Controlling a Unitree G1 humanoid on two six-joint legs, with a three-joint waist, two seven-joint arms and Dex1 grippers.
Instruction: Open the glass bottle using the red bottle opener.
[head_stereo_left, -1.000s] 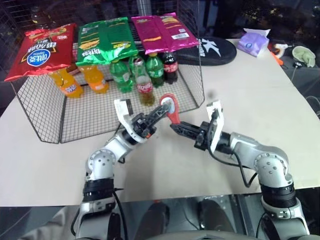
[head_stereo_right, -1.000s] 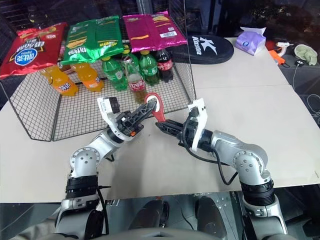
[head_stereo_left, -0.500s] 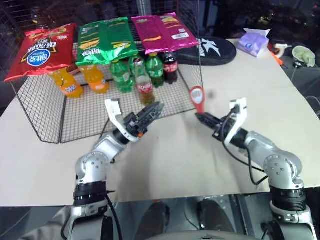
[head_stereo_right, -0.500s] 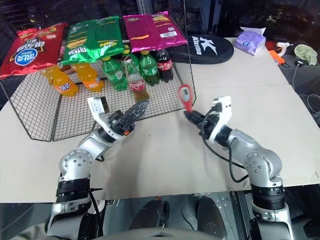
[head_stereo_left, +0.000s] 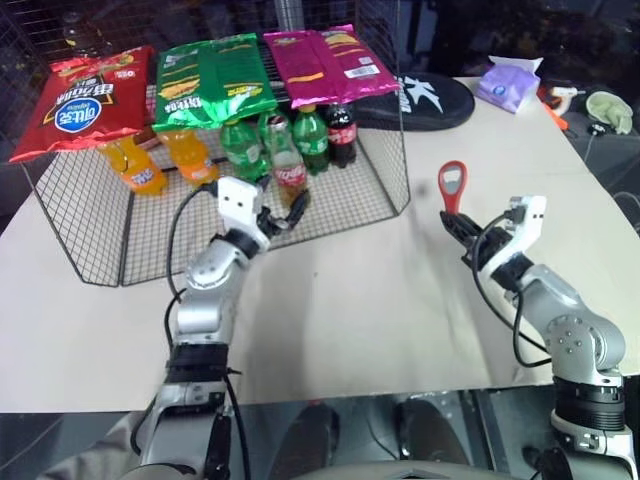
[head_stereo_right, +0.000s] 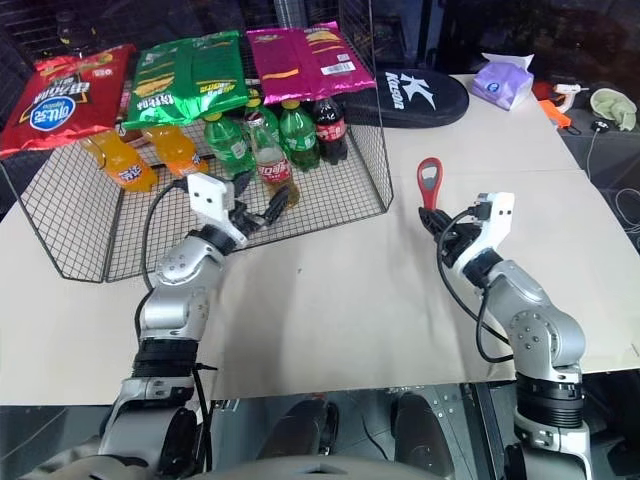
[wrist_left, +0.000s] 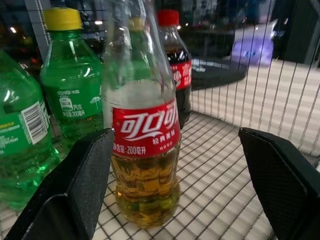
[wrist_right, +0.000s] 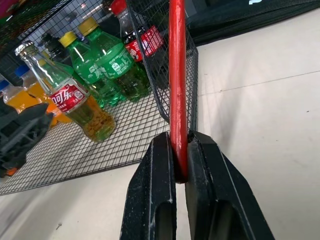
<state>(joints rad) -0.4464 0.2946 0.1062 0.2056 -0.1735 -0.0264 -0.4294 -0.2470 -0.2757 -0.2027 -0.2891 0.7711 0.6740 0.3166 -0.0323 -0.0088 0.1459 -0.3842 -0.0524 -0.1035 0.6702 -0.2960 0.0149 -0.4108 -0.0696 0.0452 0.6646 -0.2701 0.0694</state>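
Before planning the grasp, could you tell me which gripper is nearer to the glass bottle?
Left. The left gripper is open right in front of the glass bottle, fingers either side but not touching. The right gripper is well off to the right over the table, shut on the red bottle opener.

Red opener (head_stereo_left: 452, 184); amber bottle (wrist_left: 144, 145) (red label, white script); black claws.

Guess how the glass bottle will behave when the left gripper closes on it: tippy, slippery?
The glass bottle is tall, slim and stands on wire mesh, so it probably tips if nudged off-centre. Smooth glass may slip; the paper label likely gives better grip. The liquid sits low, which should steady it a little. The left gripper is open around it.
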